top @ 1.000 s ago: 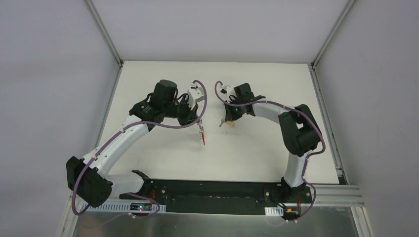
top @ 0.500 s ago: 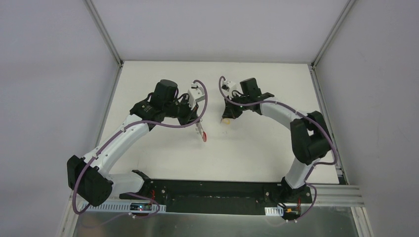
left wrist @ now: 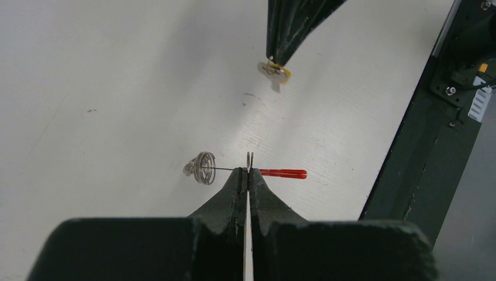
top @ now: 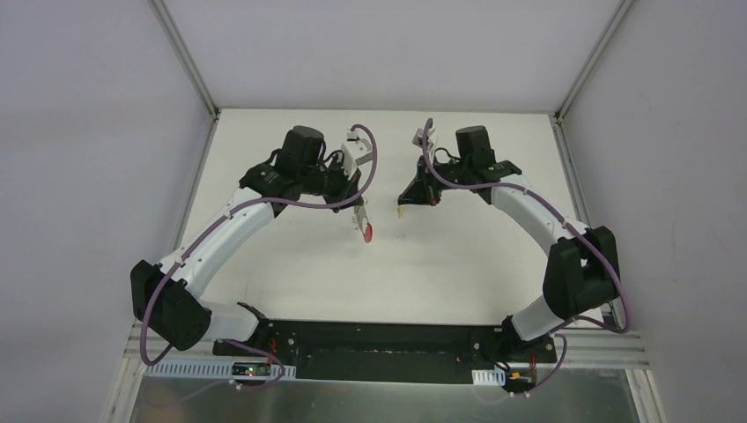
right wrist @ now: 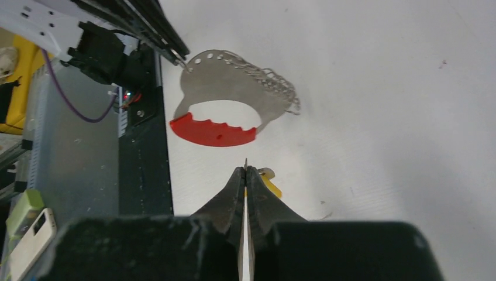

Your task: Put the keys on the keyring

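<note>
Two robot arms meet over the middle of a white table (top: 291,264), each claw pinched shut on one piece of metal. The left gripper (left wrist: 248,171) is clamped on a flat metal plate with a red handle, gripping the grey metal by its upper corner. The plate hangs from the fingertips toward the table's near edge. From the right wrist it shows flat: a grey body with a row of small holes near the top, a line of wire loops (right wrist: 275,82) down one edge, and a single red curved band (right wrist: 213,132) with a scalloped inner edge along the bottom. From the left wrist the same plate is seen edge-on, so only a thin line, the coiled loops and a strip of red show. It is held clear of the table.

The right gripper (right wrist: 245,171), its two fingers pressed together, holds one small metal piece with a yellow part (left wrist: 275,69). This piece sits just beside the red band and is apart from it in the overhead view.

A white label (left wrist: 479,105) on the black base rail (top: 379,339) at the table's near edge is too small to read.
</note>
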### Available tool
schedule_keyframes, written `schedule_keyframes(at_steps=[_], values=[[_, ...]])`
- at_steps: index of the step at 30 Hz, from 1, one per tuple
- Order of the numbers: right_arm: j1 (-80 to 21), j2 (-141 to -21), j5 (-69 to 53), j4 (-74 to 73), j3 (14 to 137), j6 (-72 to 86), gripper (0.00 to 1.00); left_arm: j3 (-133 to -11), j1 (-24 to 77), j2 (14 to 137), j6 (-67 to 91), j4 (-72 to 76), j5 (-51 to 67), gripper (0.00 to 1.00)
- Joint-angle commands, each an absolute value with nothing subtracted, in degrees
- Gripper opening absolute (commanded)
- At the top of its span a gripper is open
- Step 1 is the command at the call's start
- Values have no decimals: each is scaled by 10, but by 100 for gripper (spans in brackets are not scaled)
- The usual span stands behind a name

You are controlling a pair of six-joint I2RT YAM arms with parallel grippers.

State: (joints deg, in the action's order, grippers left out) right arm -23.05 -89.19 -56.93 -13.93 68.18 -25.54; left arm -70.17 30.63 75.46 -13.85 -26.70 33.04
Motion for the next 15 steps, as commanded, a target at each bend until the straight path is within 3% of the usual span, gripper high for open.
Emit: schedule_keyframes(at_steps=[1,15], values=[[-230,-865,-669,-113,707,-195,0,-753,304,771,-104,-262,348,0],[-229,-866,-678,118,647,58,0,-726,335,771,-14,-215,286,0]])
